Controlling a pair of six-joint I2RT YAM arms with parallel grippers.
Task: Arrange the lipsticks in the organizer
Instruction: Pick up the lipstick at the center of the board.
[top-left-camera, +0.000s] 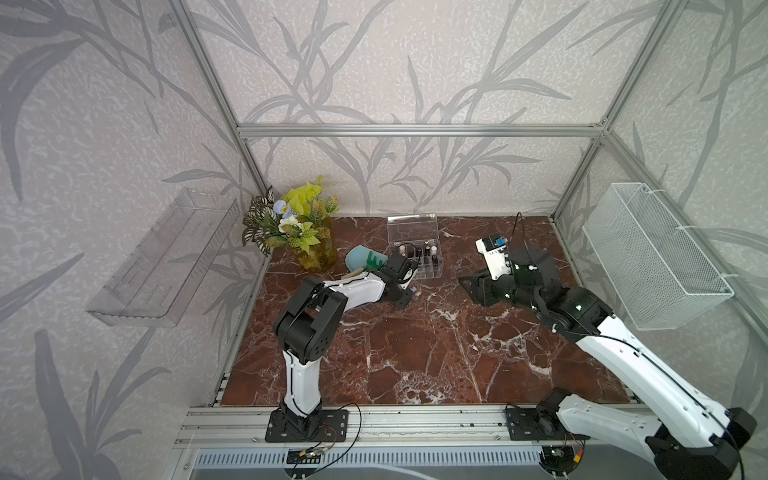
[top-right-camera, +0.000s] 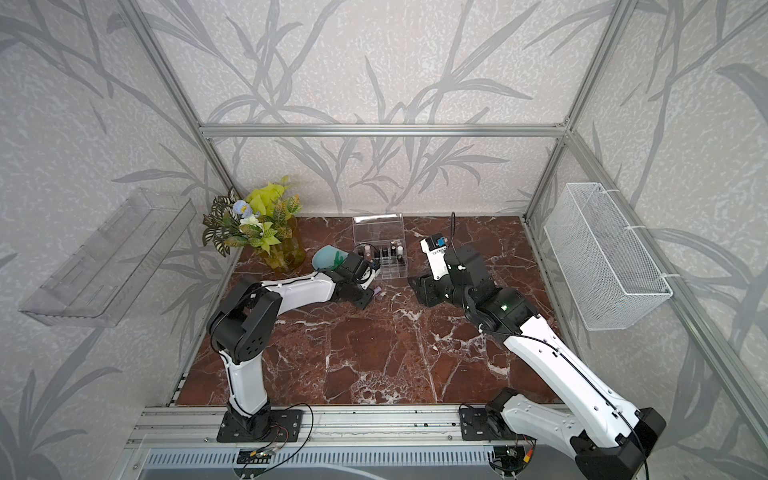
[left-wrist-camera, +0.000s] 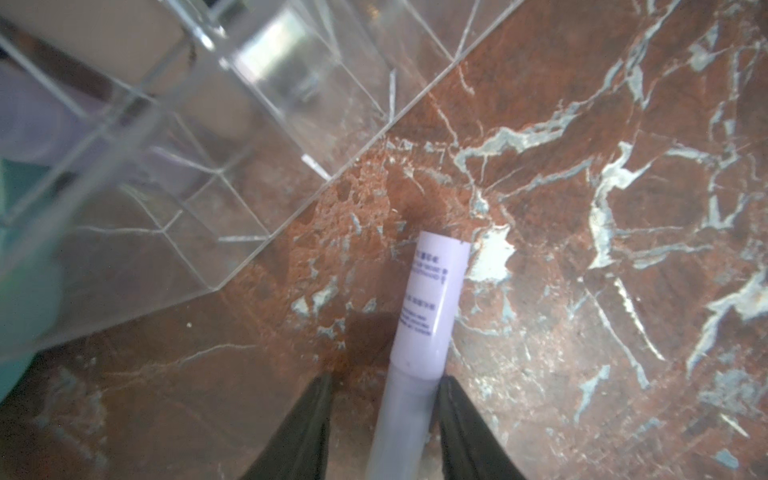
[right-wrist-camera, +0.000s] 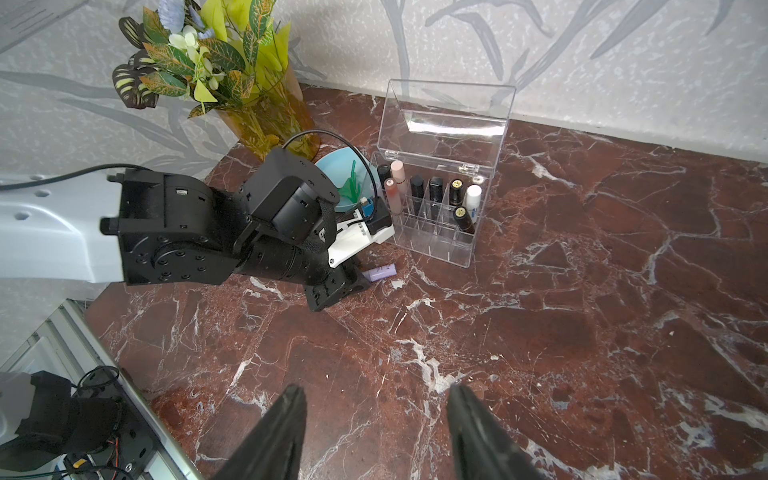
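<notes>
Lilac lipstick (left-wrist-camera: 434, 299) beside organizer (left-wrist-camera: 249, 187) — left pincer (left-wrist-camera: 386, 378) straddles it loosely; right pincer (right-wrist-camera: 376, 388) wide; teal bowl (right-wrist-camera: 330, 166) nearby.

Organizer (right-wrist-camera: 432, 239) at table (right-wrist-camera: 582, 332) rear; lipsticks (right-wrist-camera: 434, 192) standing in its rear rows, seemingly eight; lone lipstick (right-wrist-camera: 380, 273) on table before it.

The lilac plastic lipstick tube (left-wrist-camera: 432, 307) runs off the left wrist view's edge between the left arm's black fingers (left-wrist-camera: 305, 428); its print is too blurred to read. The clear plastic grid organizer (left-wrist-camera: 174, 137) is blurred there. In the right wrist view those fingers hide one tube end.
</notes>
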